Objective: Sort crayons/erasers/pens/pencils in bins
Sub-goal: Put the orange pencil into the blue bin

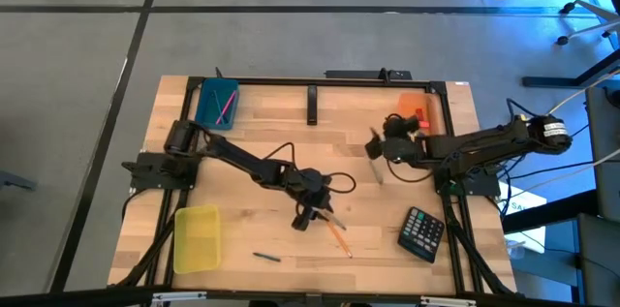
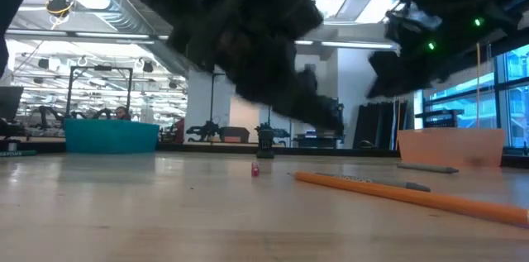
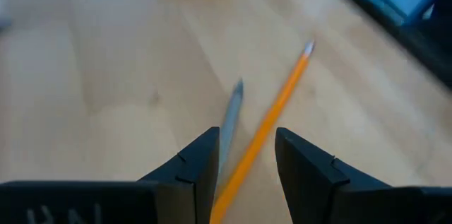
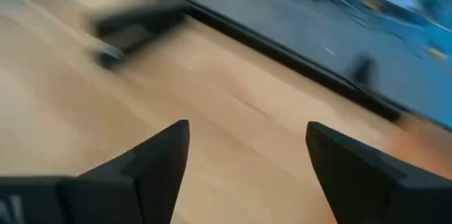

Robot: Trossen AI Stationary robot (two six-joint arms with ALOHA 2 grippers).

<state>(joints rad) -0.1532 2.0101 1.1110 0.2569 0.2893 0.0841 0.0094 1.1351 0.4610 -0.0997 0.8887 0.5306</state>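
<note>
Near the worktop's (image 1: 262, 152) front centre, the orange pencil (image 3: 265, 128) is straddled by the left hand (image 3: 246, 157), released, its axis running forward between the fingers; the right hand (image 4: 247, 160) is spread empty.

Bright ceiling strip lights, blue window cast, blurred wrist views

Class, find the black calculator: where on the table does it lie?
In the high view, the calculator lies near the table's front right corner, beside the right arm's base and right of the orange pencil.
</note>
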